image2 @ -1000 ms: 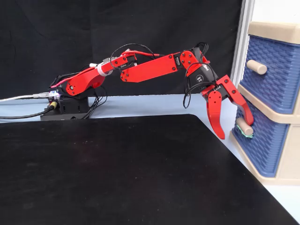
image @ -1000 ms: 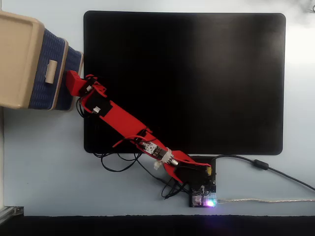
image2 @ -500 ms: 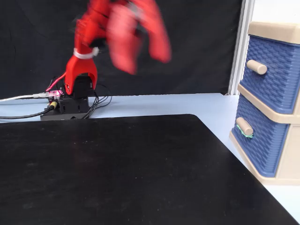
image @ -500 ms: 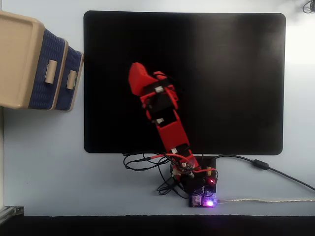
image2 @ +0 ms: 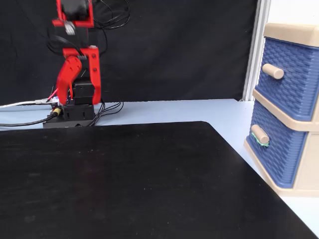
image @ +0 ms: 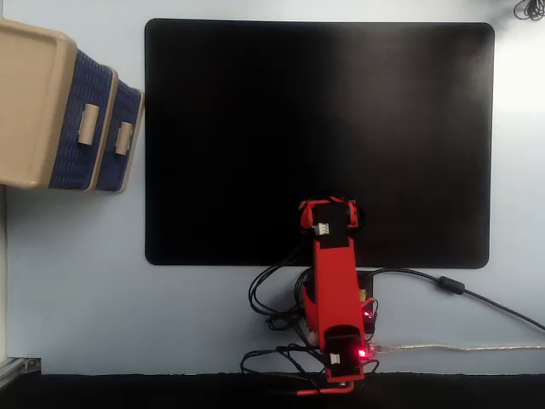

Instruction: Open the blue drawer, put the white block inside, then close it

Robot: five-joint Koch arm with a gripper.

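The gripper point(image2: 79, 74) hangs folded down above the arm's base at the back of the tabletop point(image2: 164, 110), well apart from everything else; in the side fixed view we see both red fingers pointing down with a gap between them, so we can tell the jaws are apart, and in the top-down fixed view the gripper is hidden under the folded red arm point(image: 332, 281). The blue drawer point(image2: 273, 149), the bottom one of the beige drawer unit point(image: 30, 102), sits flush and closed, its small beige handle point(image2: 259, 134) sticking out beside the corner of the black mat point(image: 319, 136). We cannot find the white block anywhere on the mat or the tabletop, and that is our main worry: if it is already inside, the job looks finished, but these views cannot confirm it. If another reach is needed, the long stretch to the handle could nudge the light unit sideways, or a finger could slip off the rounded handle. The loose cables point(image: 272, 294) by the base could also snag the arm as it swings out.
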